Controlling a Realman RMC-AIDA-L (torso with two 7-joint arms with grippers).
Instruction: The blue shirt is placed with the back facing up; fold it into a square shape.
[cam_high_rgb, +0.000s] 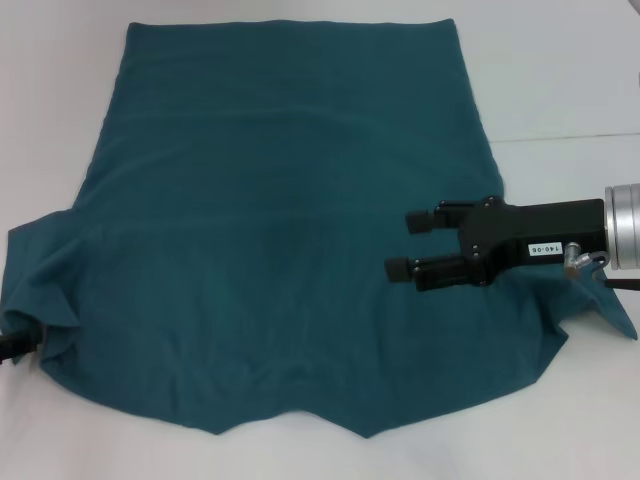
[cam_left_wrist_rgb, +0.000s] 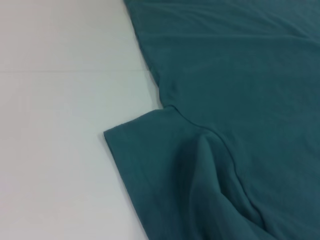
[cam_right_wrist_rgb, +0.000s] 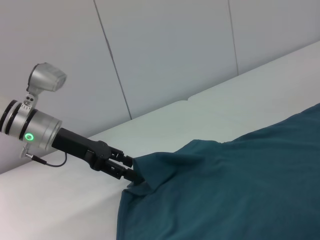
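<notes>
shirts: 1 dark teal-blue soft-fabric T-shirt (cam_high_rgb: 280, 230) on white tabletop (cam_high_rgb: 560, 80) | grippers: 2 | left gripper (cam_right_wrist_rgb: 134, 176) open at sleeve | right gripper (cam_high_rgb: 402, 243) spread, above shirt

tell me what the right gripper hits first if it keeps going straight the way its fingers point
Probably nothing solid: the right gripper, open, points across the blue shirt toward the robot's left. It would skim over, or drag, fabric; its height above the cloth is unclear.

One blue shirt (cam_high_rgb: 270, 230), spread on one white desk (cam_high_rgb: 560, 70). Two black claws: right claw (cam_high_rgb: 404, 244), left claw (cam_right_wrist_rgb: 134, 176).
</notes>
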